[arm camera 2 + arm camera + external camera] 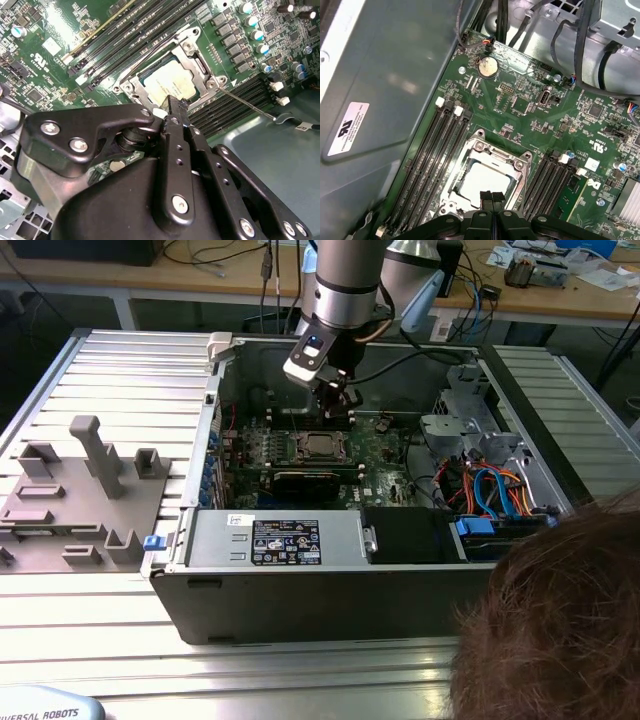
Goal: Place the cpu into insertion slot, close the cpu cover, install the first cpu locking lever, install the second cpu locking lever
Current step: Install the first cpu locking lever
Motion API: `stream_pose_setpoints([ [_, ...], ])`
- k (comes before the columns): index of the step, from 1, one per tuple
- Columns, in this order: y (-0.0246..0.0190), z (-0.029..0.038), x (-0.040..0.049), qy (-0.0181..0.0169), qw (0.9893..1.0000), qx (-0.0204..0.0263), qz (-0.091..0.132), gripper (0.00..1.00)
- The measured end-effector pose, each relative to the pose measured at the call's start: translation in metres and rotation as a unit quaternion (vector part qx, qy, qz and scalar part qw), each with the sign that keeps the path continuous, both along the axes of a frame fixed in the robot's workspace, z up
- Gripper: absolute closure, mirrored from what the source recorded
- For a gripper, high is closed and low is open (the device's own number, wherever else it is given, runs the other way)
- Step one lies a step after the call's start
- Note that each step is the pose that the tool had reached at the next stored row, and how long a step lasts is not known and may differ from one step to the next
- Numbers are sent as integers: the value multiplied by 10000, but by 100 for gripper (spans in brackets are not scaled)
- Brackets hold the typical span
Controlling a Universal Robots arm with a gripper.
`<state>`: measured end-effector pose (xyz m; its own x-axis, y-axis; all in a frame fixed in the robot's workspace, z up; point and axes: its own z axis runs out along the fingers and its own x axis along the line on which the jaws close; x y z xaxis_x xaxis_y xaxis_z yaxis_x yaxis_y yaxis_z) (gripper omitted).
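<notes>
Tool, fully closed, just above the cpu cover

Shiny bare-metal cpu cover

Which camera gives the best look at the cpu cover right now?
The first wrist view: the cpu cover lies nearly whole around the cpu. The second wrist view shows it at a slant, one corner hidden; the exterior view shows it small, inside the case.

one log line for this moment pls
cpu: seated | cpu cover: down around it | tool: shut, tips at cover edge | lever: rod sticking out sideways
</notes>
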<state>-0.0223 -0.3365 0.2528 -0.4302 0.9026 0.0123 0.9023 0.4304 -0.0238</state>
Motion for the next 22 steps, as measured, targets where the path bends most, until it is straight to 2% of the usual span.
stream_pose_setpoints([
  [22,0,0,0,0,9995,0,316,89],
])
